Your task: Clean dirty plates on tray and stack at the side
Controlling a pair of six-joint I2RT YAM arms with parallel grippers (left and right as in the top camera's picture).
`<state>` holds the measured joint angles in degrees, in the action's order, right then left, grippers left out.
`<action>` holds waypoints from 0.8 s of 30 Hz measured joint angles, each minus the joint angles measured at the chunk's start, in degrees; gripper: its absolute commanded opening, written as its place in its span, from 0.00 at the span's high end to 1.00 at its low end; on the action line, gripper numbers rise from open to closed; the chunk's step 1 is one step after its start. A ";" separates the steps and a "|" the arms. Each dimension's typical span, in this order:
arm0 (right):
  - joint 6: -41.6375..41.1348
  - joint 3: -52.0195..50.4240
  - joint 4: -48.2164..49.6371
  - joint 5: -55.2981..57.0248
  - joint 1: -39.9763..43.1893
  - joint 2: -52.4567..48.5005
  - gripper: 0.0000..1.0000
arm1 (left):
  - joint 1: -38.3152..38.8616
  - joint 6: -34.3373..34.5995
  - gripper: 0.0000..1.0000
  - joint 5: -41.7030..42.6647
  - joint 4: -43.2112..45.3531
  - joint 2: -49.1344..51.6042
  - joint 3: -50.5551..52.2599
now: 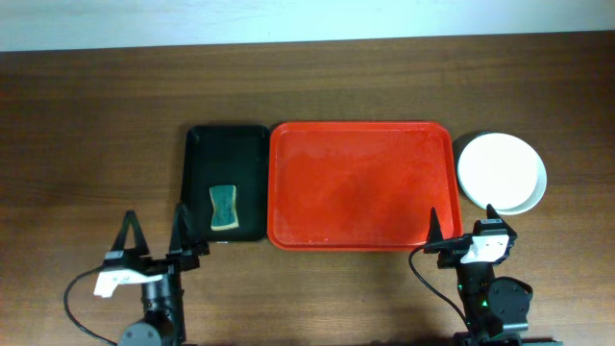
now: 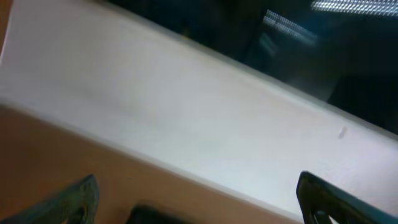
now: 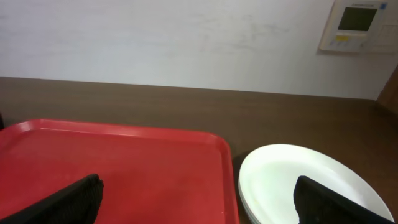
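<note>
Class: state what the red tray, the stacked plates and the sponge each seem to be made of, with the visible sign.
Red tray: probably moulded plastic, semi-matte; uniform colour, rounded raised rim.
Plates: glossy, ceramic or melamine; smooth soft sheen, cannot tell which.
Sponge: apparently foam with teal scouring face; dull, yellow edge.

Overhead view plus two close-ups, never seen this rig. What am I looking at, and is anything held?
Two robot arms sit at the near edge of a wooden table; each ends in a two-finger pincer. The overhead view looks straight down from a fixed camera. The other two come from cameras on the wrists, so the dark shapes at their bottom corners are each arm's own fingers. On the table: a black tray with a sponge, an empty red tray, and a stack of plates, white on top, right of it. The left pincer and right pincer are both open and hold nothing.
</note>
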<state>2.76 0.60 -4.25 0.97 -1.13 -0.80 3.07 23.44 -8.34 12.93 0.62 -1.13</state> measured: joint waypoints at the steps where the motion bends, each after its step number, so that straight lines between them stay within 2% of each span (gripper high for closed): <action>1: 0.04 0.00 -0.02 0.00 0.00 0.00 0.02 | 0.00 0.00 0.01 0.02 -1.99 0.00 0.11; 6: 0.00 0.00 0.00 0.00 0.00 0.00 0.02 | 0.00 -1.55 0.01 0.55 -16.92 0.04 0.44; 14: 0.00 0.00 0.00 0.00 0.00 0.00 0.01 | 0.00 -14.75 0.01 6.47 -17.49 0.11 0.44; 24: -0.02 0.00 0.00 0.00 0.00 0.00 0.02 | 0.00 -20.96 0.01 7.54 -17.46 0.11 0.44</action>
<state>2.74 0.60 -4.25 0.97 -1.13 -0.80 3.07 2.48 -0.80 -4.54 0.73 -0.69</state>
